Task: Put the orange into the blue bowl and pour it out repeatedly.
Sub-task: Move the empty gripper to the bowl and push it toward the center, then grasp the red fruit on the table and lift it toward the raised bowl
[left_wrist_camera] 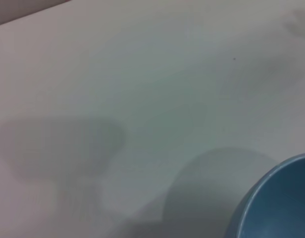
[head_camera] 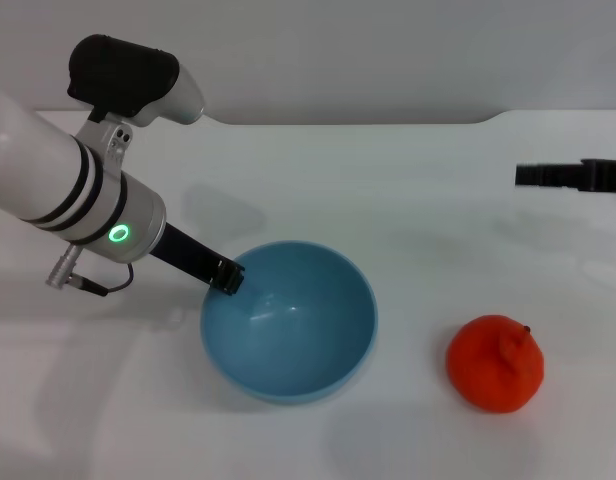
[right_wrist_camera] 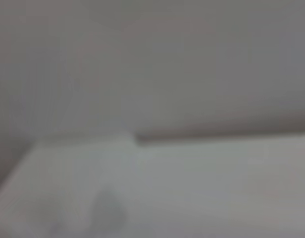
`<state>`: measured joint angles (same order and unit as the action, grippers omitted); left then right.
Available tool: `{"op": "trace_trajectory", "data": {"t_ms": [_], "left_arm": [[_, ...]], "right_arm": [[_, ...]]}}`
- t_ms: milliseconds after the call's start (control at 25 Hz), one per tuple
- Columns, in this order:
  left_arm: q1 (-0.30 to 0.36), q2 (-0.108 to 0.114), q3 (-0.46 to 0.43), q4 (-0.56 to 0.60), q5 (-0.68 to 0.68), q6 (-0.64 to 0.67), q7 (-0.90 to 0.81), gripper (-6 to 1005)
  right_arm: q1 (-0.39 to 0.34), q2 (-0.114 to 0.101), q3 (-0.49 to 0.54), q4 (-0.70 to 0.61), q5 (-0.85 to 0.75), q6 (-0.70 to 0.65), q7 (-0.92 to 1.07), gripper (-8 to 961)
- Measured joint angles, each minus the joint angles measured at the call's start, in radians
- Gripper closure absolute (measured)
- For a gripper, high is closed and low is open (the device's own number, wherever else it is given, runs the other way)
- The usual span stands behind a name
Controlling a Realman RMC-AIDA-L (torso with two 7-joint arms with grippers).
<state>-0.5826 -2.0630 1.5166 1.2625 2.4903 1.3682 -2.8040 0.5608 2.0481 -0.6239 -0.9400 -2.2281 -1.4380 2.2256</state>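
The blue bowl (head_camera: 288, 325) stands upright on the white table, and nothing lies inside it. My left gripper (head_camera: 228, 277) reaches down from the left and is shut on the bowl's far-left rim. In the left wrist view only a slice of the blue bowl (left_wrist_camera: 279, 203) shows at one corner. The orange (head_camera: 495, 363) rests on the table to the right of the bowl, a hand's width away, with its stem nub pointing up. My right gripper (head_camera: 573, 176) hovers at the far right edge, well behind the orange and touching nothing.
The white table (head_camera: 388, 190) runs back to a grey wall. The right wrist view shows only the table's far edge (right_wrist_camera: 192, 136) and the wall.
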Motion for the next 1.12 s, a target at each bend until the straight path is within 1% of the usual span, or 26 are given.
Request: {"op": "trace_trajectory", "data": {"t_ms": [80, 120, 200, 240, 280, 320, 360, 480, 560, 600, 640, 720, 880, 1000, 1120], "left_arm": [[0.0, 0.0, 0.0, 0.0, -0.002, 0.001, -0.001, 1001], [0.0, -0.001, 0.0, 0.0, -0.002, 0.001, -0.002, 1001], [-0.004, -0.001, -0.001, 0.0, 0.0, 0.0, -0.002, 1001], [-0.004, -0.001, -0.001, 0.0, 0.0, 0.0, -0.002, 1001], [-0.006, -0.002, -0.003, 0.0, 0.001, -0.001, -0.002, 1001], [-0.006, -0.002, -0.003, 0.0, 0.001, -0.001, -0.002, 1001], [-0.009, -0.003, -0.005, 0.001, 0.001, -0.002, -0.002, 1001], [-0.009, -0.003, -0.005, 0.003, 0.001, -0.009, -0.001, 1001], [-0.009, -0.003, -0.005, 0.003, 0.001, -0.011, 0.0, 1001], [-0.009, -0.003, -0.005, 0.002, 0.001, -0.013, 0.0, 1001], [-0.009, -0.003, -0.005, 0.002, 0.001, -0.016, 0.0, 1001], [-0.01, -0.003, -0.005, 0.002, 0.001, -0.017, 0.0, 1001], [-0.009, -0.002, -0.006, 0.002, 0.001, -0.018, 0.0, 1001], [-0.009, -0.002, -0.005, 0.001, 0.001, -0.019, 0.001, 1001], [-0.008, -0.002, -0.004, 0.002, 0.001, -0.021, 0.002, 1001]], "right_arm": [[0.037, -0.007, -0.003, -0.079, -0.106, -0.116, 0.075, 453], [0.059, -0.014, -0.004, -0.096, -0.15, -0.171, 0.095, 453], [0.104, -0.025, -0.012, -0.11, -0.233, -0.274, 0.13, 453], [0.117, -0.027, -0.022, -0.11, -0.257, -0.298, 0.142, 453], [0.137, -0.025, -0.068, -0.111, -0.315, -0.339, 0.176, 453], [0.137, -0.025, -0.068, -0.111, -0.315, -0.339, 0.176, 454], [0.141, -0.022, -0.097, -0.114, -0.337, -0.348, 0.193, 454], [0.139, -0.007, -0.187, -0.115, -0.366, -0.366, 0.219, 454], [0.135, 0.006, -0.219, -0.113, -0.368, -0.371, 0.226, 454], [0.134, 0.016, -0.234, -0.108, -0.369, -0.37, 0.231, 454], [0.134, 0.018, -0.241, -0.104, -0.37, -0.367, 0.233, 454], [0.134, 0.019, -0.253, -0.093, -0.37, -0.365, 0.237, 454], [0.141, 0.02, -0.331, -0.056, -0.388, -0.342, 0.249, 453], [0.137, 0.022, -0.388, -0.051, -0.423, -0.299, 0.283, 453], [0.135, 0.022, -0.402, -0.042, -0.441, -0.248, 0.303, 453]]}}
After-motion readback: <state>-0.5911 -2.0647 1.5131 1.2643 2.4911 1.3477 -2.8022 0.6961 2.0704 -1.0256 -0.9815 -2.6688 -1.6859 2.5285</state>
